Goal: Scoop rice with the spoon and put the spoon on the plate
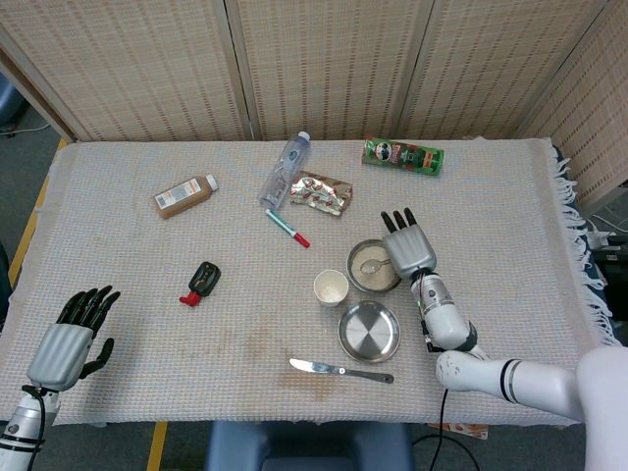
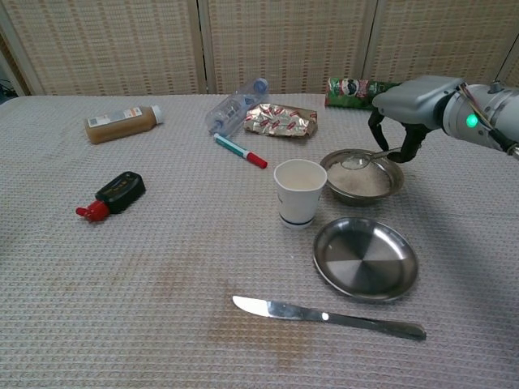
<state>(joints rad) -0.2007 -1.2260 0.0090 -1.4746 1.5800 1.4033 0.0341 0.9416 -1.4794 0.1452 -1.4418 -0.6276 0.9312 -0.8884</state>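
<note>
The left hand (image 1: 71, 339) was kept low at the near left corner of the desk (image 1: 128, 245), released, its dark fingers apart and nothing in them; it appeared to be parked well away from the work, since the task looked to fall to the other arm. Further in, a brown bottle (image 2: 122, 123) lay on its side and a black item with a red cap (image 2: 112, 195) rested nearer the front, both well apart from the task's things. Toward the middle, a clear plastic bottle (image 2: 236, 105), a foil packet (image 2: 280, 120) and a marker pen (image 2: 240, 151) were left at the back, out of the working path. A paper cup (image 2: 298, 191) stood upright just left of the bowl of rice (image 2: 362, 176), and a knife (image 2: 328, 316) lay near the front edge.

The empty plate (image 2: 366, 259) was set just in front of the bowl, presumably so that the carry would be short. The spoon (image 2: 362, 160) was held over the bowl, its head above the rice and its handle pointing right toward the right hand (image 2: 413, 105). That hand was held over the bowl's right rim with fingers curled down at the handle, gripping it. A green can (image 2: 354, 91) lay behind it.
</note>
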